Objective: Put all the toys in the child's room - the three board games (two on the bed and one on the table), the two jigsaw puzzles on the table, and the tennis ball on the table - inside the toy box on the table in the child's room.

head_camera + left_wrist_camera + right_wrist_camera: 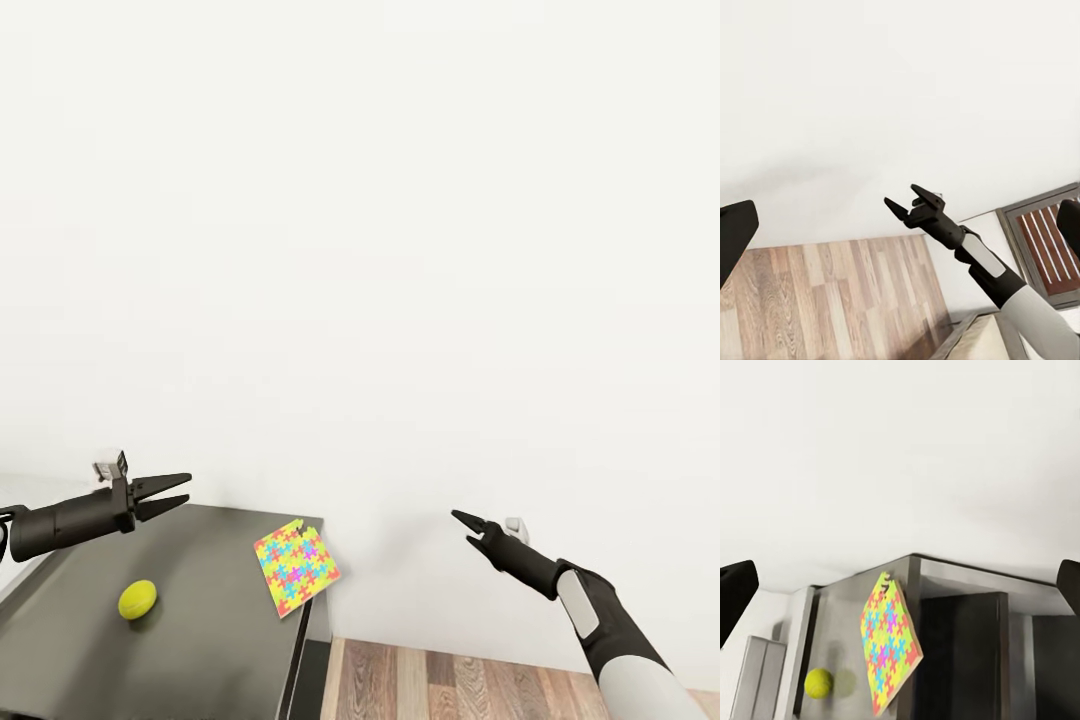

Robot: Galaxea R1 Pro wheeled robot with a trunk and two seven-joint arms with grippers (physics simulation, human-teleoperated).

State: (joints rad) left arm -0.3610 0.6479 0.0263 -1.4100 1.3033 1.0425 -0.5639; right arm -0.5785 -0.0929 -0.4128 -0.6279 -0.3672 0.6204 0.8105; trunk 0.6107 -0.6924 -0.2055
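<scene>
Jigsaw puzzle, a thin flat board in a yellow, pink, blue and green interlocking-piece pattern with an orange edge [296, 568], sits at the far corner of the dark-grey bench [215, 650], one corner jutting past the edge over the wood-plank floor [450, 685]. In the right wrist view the puzzle board [890, 643] lies flat on the grey top. A small plain yellow-green tennis ball [138, 599] rests on the same bench top, well apart from the puzzle and nearer the robot; the right wrist view also takes in the ball [818, 682]. The left gripper [172, 494] hangs above the bench, behind the ball, its dark fingers slightly parted and grasping nothing. The right gripper [466, 524] is held out over the floor, clear of the bench, pointing toward the plain white wall [400, 250]; seen from the left wrist view, the right gripper [906, 202] has its fingers released, nothing between them.
</scene>
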